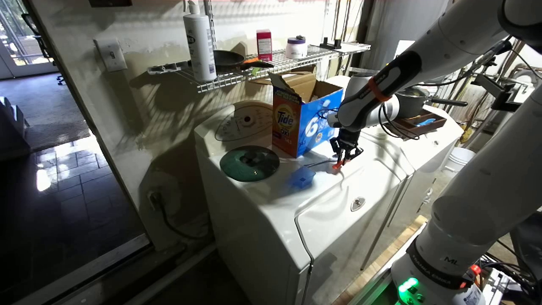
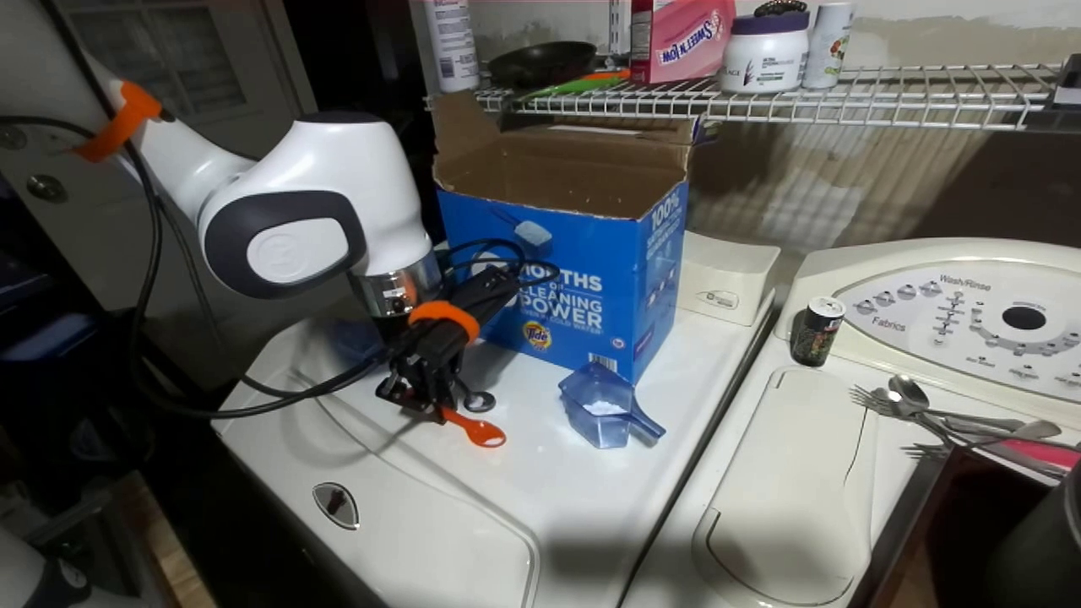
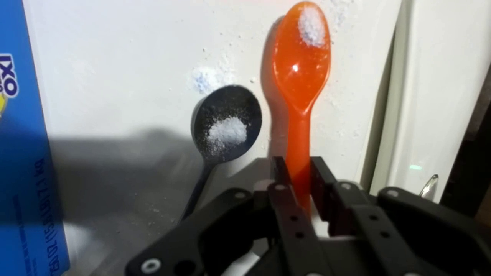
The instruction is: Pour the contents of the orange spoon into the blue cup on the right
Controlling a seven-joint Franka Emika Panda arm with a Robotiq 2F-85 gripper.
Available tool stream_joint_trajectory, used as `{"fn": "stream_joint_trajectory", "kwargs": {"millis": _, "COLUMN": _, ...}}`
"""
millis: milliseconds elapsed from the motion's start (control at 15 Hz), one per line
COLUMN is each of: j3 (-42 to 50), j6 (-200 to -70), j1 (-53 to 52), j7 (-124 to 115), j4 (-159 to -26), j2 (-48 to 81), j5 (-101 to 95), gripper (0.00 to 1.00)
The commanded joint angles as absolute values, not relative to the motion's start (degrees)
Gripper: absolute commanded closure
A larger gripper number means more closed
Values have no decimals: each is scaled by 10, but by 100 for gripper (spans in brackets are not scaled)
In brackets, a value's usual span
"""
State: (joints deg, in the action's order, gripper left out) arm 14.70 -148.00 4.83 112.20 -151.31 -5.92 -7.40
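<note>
The orange spoon [image 3: 301, 57] lies low over the white machine top with its bowl facing up and white powder near its tip. My gripper [image 3: 299, 165] is shut on its handle. The spoon [image 2: 480, 431] and gripper [image 2: 426, 405] also show in an exterior view; another exterior view shows the gripper [image 1: 345, 157] and a bit of the spoon [image 1: 337, 165]. The blue cup on the right [image 2: 612, 397] is translucent, has a short handle and white powder inside, and stands apart from the spoon. It is out of the wrist view.
A black spoon [image 3: 220, 111] with powder lies left of the orange spoon. A second blue cup [image 1: 303, 176] stands near a green dish [image 1: 243, 164]. The open Tide box [image 2: 557, 279] stands behind. Cutlery [image 2: 920, 405] and a can [image 2: 817, 332] are on the other machine.
</note>
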Motion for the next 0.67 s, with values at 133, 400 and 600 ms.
{"fn": "stream_joint_trajectory", "kwargs": {"millis": 133, "j3": 132, "j6": -1486, "j1": 58, "j7": 1134, "j4": -1509, "j2": -39, "j5": -65, "gripper": 95}}
{"fn": "stream_joint_trajectory", "kwargs": {"millis": 400, "j3": 129, "j6": -1487, "j1": 59, "j7": 1133, "j4": -1507, "j2": -33, "j5": -64, "gripper": 56}}
{"fn": "stream_joint_trajectory", "kwargs": {"millis": 600, "j3": 129, "j6": -1489, "j1": 62, "j7": 1129, "j4": -1508, "j2": -37, "j5": -70, "gripper": 42}}
